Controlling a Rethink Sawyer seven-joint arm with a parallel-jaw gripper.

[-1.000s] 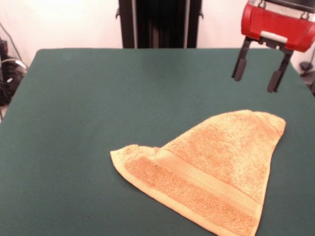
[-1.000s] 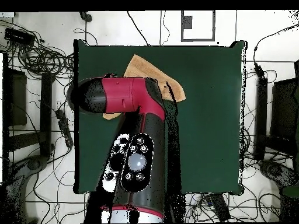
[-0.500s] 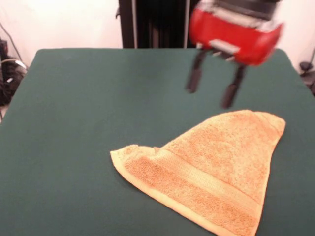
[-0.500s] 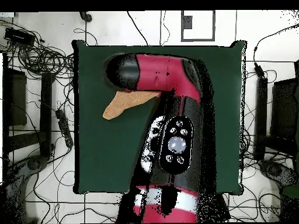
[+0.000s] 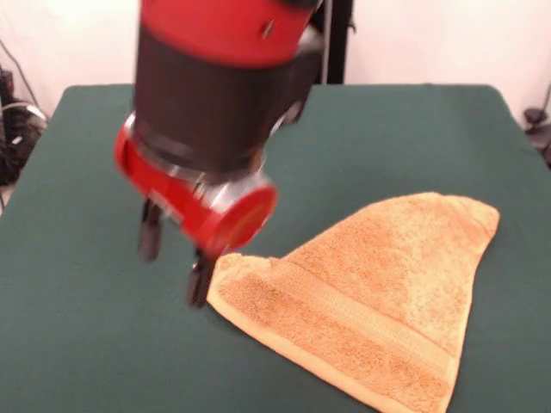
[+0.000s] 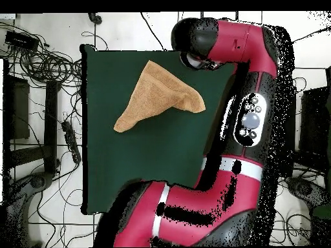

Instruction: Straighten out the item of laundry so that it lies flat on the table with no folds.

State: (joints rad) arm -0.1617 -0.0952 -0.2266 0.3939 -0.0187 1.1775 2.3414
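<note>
The hand (image 5: 174, 267) hangs with its two dark fingers (image 5: 151, 235) spread apart and empty, just beside the towel's pointed corner. The orange-tan towel (image 5: 370, 297) lies folded into a rough triangle on the green table (image 5: 77, 327).

A pale, plain wall (image 5: 430, 39) stands behind the worktop's far edge, evenly lit. A dark upright post (image 5: 337, 43) rises against it. Black cables (image 5: 13, 129) lie on the floor by the worktop's left side. Seen from overhead, the floor (image 6: 155, 29) is of light tiles with dark joints, strewn with many black cables (image 6: 39, 58), and dark stands (image 6: 16, 106) sit along both sides.
</note>
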